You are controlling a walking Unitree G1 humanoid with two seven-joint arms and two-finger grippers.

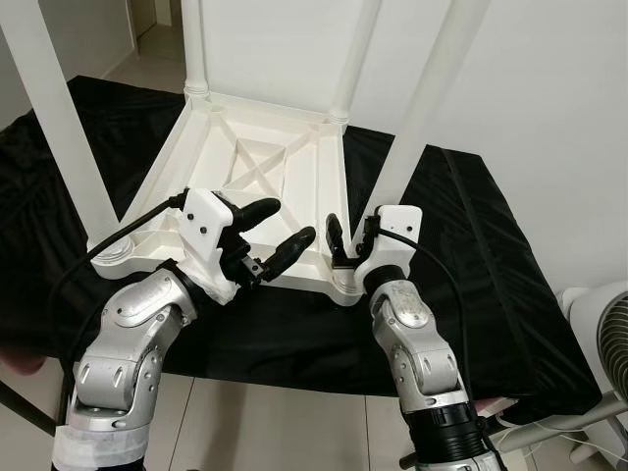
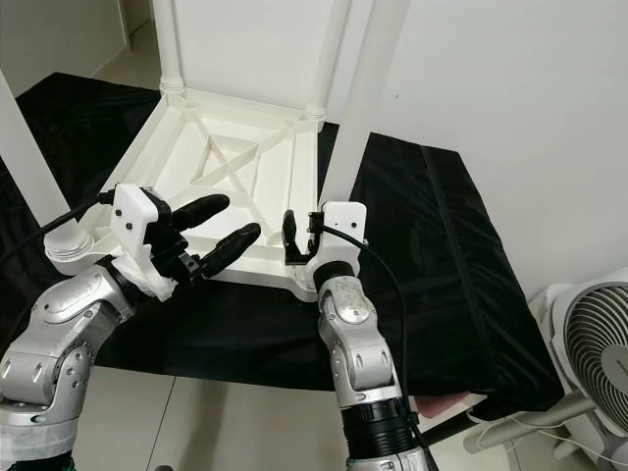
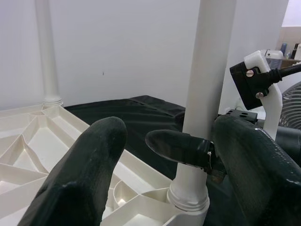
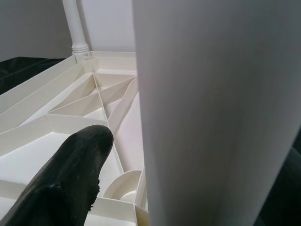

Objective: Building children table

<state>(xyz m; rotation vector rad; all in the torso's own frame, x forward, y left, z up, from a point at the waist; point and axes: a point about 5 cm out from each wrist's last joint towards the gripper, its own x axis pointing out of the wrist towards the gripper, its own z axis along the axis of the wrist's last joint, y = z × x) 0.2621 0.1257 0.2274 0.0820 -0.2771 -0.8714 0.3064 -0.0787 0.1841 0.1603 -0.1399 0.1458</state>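
My right tool [image 1: 345,243] is closed around the base of the near-right leg [image 1: 417,132] of the upturned white children's table [image 1: 257,182]. My left tool [image 1: 280,234] hovers over that table's near edge, beside the same leg, fingers spread, holding nothing. The table lies top-down, four legs up, on a black cloth [image 1: 471,285]. A white fan [image 2: 594,368] stands right of the table.

The upturned table [image 1: 257,177] looks like smooth white plastic with a faint sheen, as do its legs [image 1: 405,147]. It lies on matt black cloth [image 1: 471,285], slightly creased. The arms [image 1: 412,343] are brushed silver metal; the fingers [image 1: 294,247] are matt black.
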